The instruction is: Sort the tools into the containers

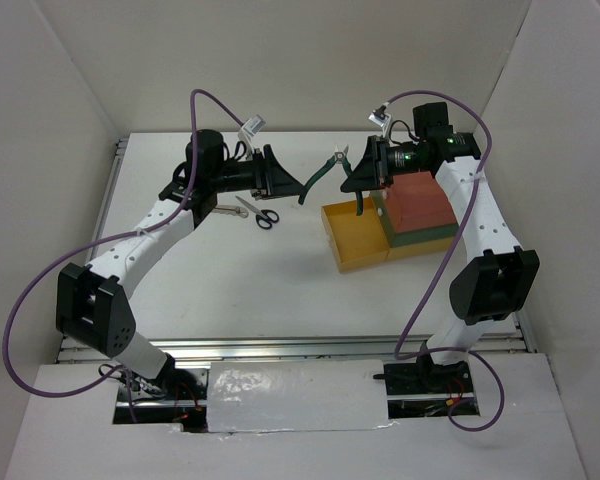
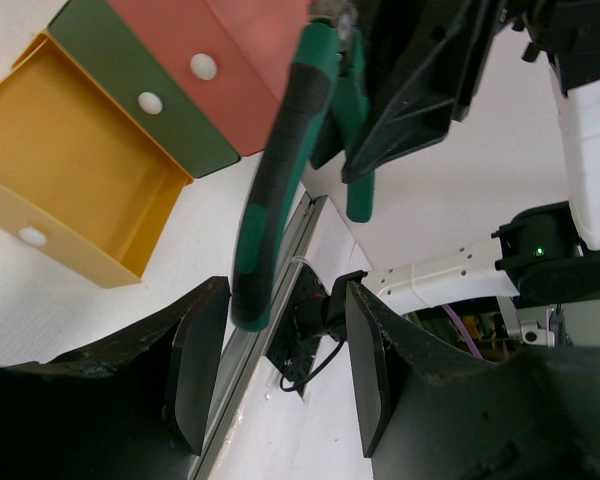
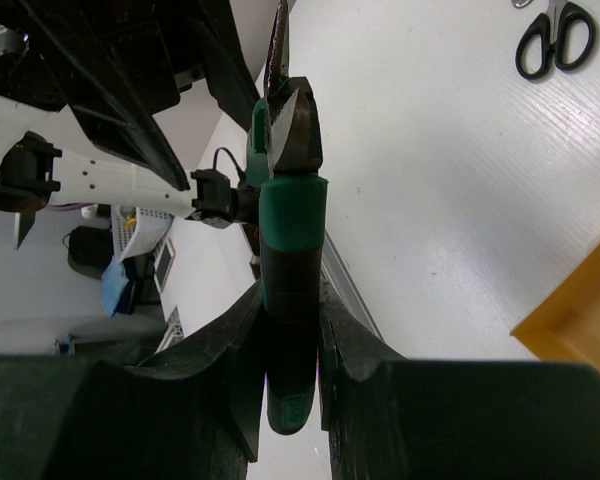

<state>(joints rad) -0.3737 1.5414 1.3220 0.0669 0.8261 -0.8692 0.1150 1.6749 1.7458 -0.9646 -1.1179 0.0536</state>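
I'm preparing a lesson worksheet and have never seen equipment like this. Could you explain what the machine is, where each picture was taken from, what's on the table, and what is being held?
These are two robot arms bolted at a white table's near edge. The overview comes from a camera above and behind them; the other two come from cameras on each wrist. The right gripper is shut on green-handled pliers, held up in the air. The left gripper is open, with the pliers' handle reaching between its fingers. Scissors and a small metal bar lie on the table. A stack of drawers, red over green, has its yellow bottom drawer pulled open.
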